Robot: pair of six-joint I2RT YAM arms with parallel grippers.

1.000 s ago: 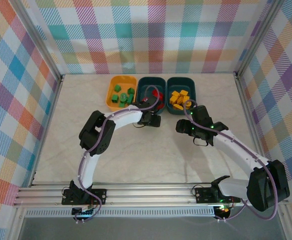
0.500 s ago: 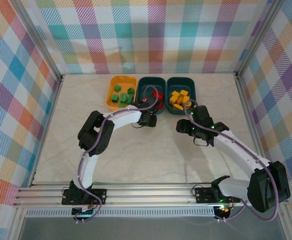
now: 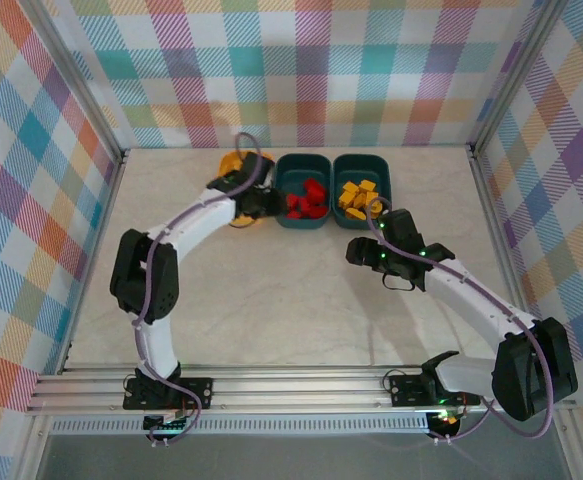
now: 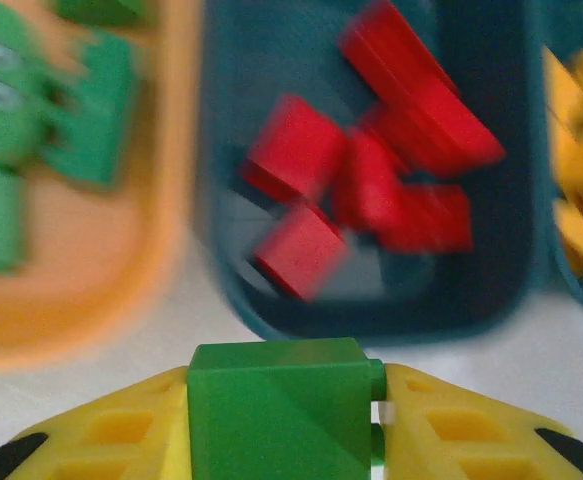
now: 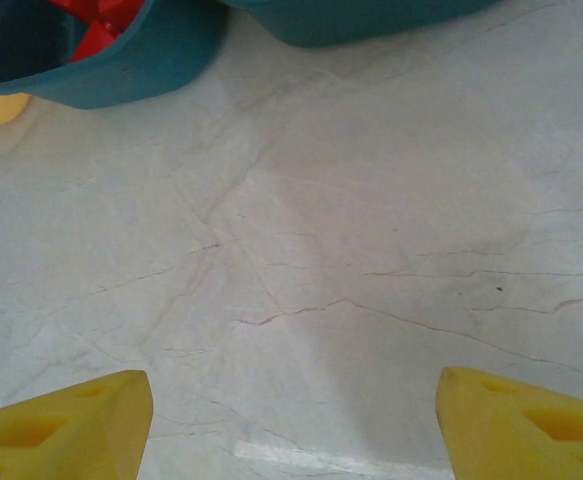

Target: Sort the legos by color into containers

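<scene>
The left end effector (image 4: 283, 432) is clenched on a green brick (image 4: 276, 405), its two yellow fingers (image 4: 121, 440) pressed to the brick's sides. In the wrist view the brick sits just short of the tub rims, near the gap between the orange tub (image 4: 171, 250) and the middle tub (image 4: 211, 200). From above, the left end effector (image 3: 258, 203) is at the 5 o'clock corner of the orange tub. The green bricks (image 4: 91, 120) already in that tub lie toward 10 o'clock from the held one.

The right end effector (image 3: 354, 252) is released, fingers spread wide over bare surface (image 5: 291, 250). It holds nothing and sits at 6 o'clock of the right tub (image 3: 386, 180).

The sort looks nearly finished. Red bricks (image 3: 306, 198) are piled in the middle tub, yellow bricks (image 3: 356, 195) in the right tub, and greens in the orange one. The held green brick looks like the last one outside a tub. What is left is probably to carry it over the orange rim toward 10 o'clock and let go.

Half a second ago the left arm was folded, with its end effector at 6 o'clock of the middle tub and partly covering the reds. It has since swung toward 9 o'clock and stretched out, now covering much of the orange tub instead. The right arm has hardly shifted.
</scene>
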